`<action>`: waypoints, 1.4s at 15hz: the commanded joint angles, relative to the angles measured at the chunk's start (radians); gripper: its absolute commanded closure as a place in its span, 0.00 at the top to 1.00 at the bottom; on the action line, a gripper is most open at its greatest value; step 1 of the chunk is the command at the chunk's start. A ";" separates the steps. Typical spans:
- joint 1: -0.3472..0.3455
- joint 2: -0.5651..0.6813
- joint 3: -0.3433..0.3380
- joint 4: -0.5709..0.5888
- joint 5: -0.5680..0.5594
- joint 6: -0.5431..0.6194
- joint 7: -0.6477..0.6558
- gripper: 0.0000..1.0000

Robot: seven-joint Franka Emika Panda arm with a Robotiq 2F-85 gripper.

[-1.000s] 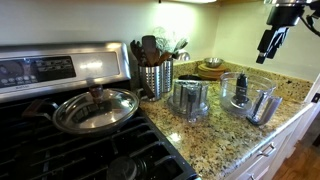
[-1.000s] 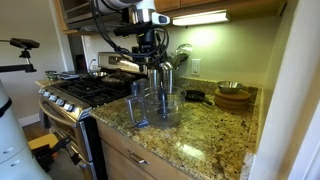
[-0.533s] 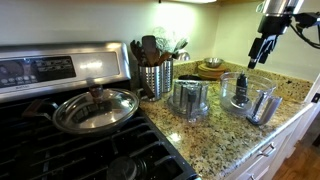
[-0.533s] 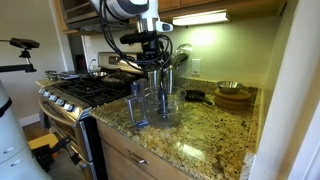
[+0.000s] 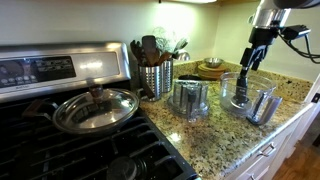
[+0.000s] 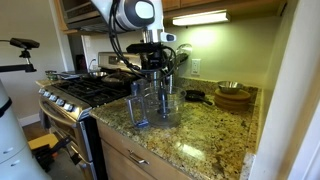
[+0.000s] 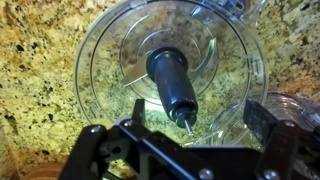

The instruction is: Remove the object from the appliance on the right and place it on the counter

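On the speckled stone counter (image 5: 215,125), a dark grey blade post (image 7: 172,80) stands in the middle of a clear round plastic bowl (image 7: 100,60).

From the left there is a black stove (image 5: 40,70) with a shiny pan under a glass lid (image 5: 95,108). Next come a steel pot of cooking tools (image 5: 155,78) and a clear food processor lid with a feed tube (image 5: 190,98). The bowl sits to the right of the clear lid. The post's long side goes up and down, and its thin tip points straight up. Flat blades stick out low at its sides. A tall clear plastic handle is joined to the side of the bowl. The black gripper (image 5: 245,66) hangs over the bowl and points down, with the arm reaching in from the upper right. Its jaws are spread wide and hold nothing.
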 commanded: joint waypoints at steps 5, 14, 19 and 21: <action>-0.010 0.104 0.002 0.039 0.009 0.057 0.027 1.00; -0.015 0.156 0.002 0.044 0.031 0.122 0.017 0.90; -0.017 0.155 0.001 0.041 0.036 0.140 0.018 0.46; -0.017 0.150 0.000 0.037 0.035 0.143 0.020 0.33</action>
